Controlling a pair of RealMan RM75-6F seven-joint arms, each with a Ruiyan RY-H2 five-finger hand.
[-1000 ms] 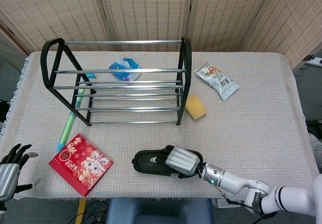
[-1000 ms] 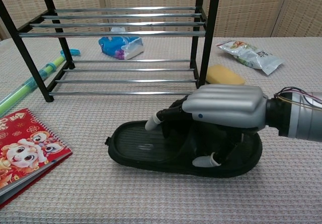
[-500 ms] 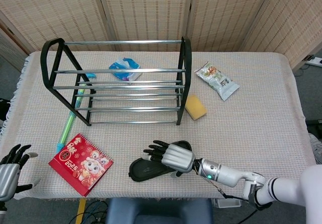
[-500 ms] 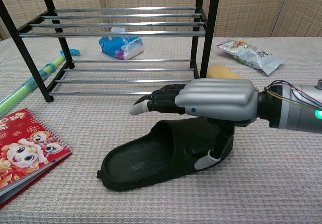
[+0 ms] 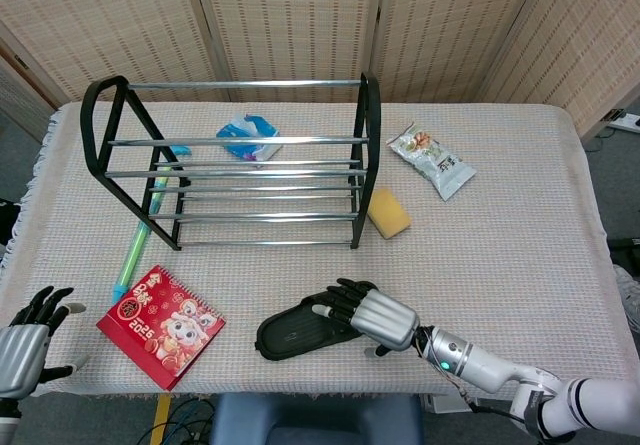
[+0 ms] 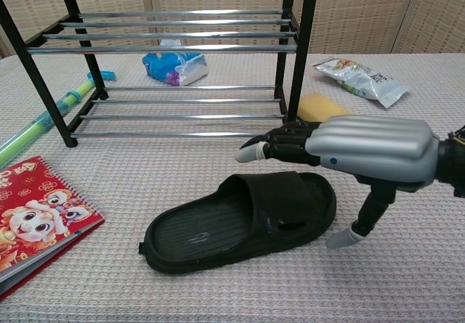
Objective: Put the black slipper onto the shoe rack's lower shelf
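Slipper on the cloth, right hand spread above its strap

Slipper first: the black slipper [image 6: 240, 220] lies sole-down on the table [image 5: 520, 235] in front of the shoe rack [image 5: 235, 160], angled so its heel end points toward your left and its strap end sits under your right hand [image 6: 356, 152]. It is not on any shelf; the lower shelf [image 6: 185, 112] holds nothing.

Your right hand holds nothing. Its fingers [image 6: 280, 145] are stretched out flat and apart, hovering just over the strap, and the thumb points down beside the slipper's toe end. In the chest view you can see a gap between the fingers and the strap. Whether the thumb tip touches the cloth or the slipper's edge is not clear from either view.

Your left hand [image 5: 25, 340] is at the near left edge of the table, fingers spread, nothing in it.

Around the rack: a yellow sponge [image 5: 388, 213] just beside its right leg, a snack packet [image 5: 431, 160] further right, a blue-and-white pack [image 5: 250, 137] behind the shelves, a green and blue tube [image 5: 135, 248] by the left leg, and a red calendar [image 5: 160, 325] near the front left.
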